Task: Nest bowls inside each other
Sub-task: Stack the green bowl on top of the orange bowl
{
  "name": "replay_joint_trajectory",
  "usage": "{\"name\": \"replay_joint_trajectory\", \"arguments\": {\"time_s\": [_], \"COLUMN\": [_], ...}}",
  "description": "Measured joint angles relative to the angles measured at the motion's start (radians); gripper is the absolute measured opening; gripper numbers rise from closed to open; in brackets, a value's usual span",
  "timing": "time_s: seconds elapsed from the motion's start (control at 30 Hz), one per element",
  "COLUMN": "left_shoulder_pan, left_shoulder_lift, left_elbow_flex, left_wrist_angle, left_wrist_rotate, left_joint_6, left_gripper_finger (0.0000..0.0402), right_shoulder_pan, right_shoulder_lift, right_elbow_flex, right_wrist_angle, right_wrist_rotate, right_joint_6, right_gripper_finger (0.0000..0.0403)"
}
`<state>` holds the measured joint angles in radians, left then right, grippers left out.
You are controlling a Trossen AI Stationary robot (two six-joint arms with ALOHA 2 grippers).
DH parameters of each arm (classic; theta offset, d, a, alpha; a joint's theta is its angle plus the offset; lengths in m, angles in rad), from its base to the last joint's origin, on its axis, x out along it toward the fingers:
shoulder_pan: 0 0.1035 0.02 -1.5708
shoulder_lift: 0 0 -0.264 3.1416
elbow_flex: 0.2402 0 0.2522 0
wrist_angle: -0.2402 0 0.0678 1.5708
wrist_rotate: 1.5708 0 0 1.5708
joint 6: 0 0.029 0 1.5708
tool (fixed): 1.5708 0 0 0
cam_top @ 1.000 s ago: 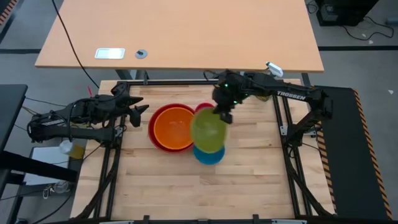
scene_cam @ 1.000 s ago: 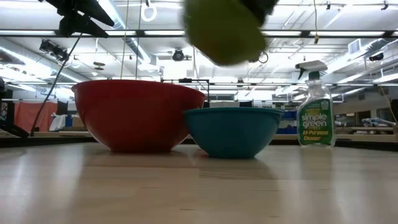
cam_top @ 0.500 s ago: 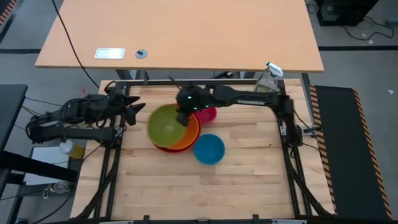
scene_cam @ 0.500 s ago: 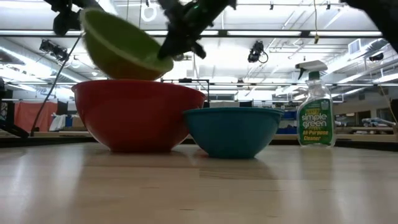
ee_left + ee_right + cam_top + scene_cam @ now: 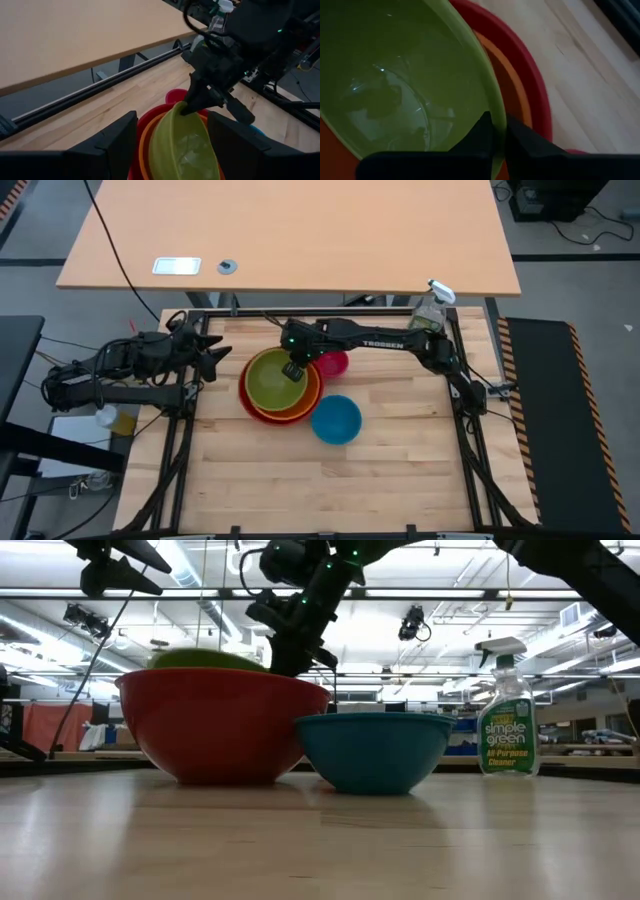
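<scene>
The red bowl (image 5: 252,402) stands on the table left of centre with the orange bowl (image 5: 306,394) inside it. The lime green bowl (image 5: 270,379) is within the orange one, and my right gripper (image 5: 295,368) is shut on its rim. The blue bowl (image 5: 336,420) stands on its base to the right and nearer, its rim against the red bowl's wall (image 5: 300,725). The pink bowl (image 5: 334,363) sits just beyond. My left gripper (image 5: 222,360) hangs open over the table's left edge, pointing at the bowls. My right gripper pinches the green bowl's rim (image 5: 495,114) on its far right side, one finger (image 5: 481,131) inside the bowl and the other (image 5: 520,140) outside. The fingers slant down from the table's far right. The bowl is sunk into the orange bowl (image 5: 146,145), opening up, slightly tilted.
A clear spray bottle (image 5: 430,310) stands at the table's far right corner, also seen as the bottle (image 5: 505,720) in the low view. Bare wood (image 5: 330,480) spreads across the near half of the table. A larger desk (image 5: 300,230) lies beyond the far edge.
My right gripper has carried the green bowl from above the blue and pink bowls toward the table's left and down into the orange bowl. The bowl has turned from steeply tipped to nearly level, opening up.
</scene>
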<state>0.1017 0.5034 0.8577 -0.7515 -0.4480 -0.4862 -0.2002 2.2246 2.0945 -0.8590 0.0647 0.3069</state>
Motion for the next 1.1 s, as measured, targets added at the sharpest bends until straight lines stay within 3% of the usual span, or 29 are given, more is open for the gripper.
{"name": "replay_joint_trajectory", "arguments": {"time_s": [0.37,0.83,1.1], "left_shoulder_pan": [0.000,0.000,0.000], "left_shoulder_lift": [0.000,0.000,0.000], "left_elbow_flex": [0.000,0.000,0.000], "left_wrist_angle": [-0.010,-0.010,-0.010], "left_wrist_rotate": [0.000,0.000,0.000], "left_joint_6": [0.003,0.003,0.003], "left_gripper_finger": [0.0244,0.0244,0.0244], "right_shoulder_pan": [-0.026,-0.052,-0.071], "right_shoulder_lift": [0.000,-0.047,-0.185], "right_elbow_flex": [0.000,0.000,0.000], "right_wrist_angle": [-0.036,-0.056,-0.058], "right_wrist_rotate": [-0.065,-0.095,-0.002], "right_joint_6": [-0.049,-0.127,-0.134], "right_gripper_finger": [0.0059,0.0213,0.0247]}}
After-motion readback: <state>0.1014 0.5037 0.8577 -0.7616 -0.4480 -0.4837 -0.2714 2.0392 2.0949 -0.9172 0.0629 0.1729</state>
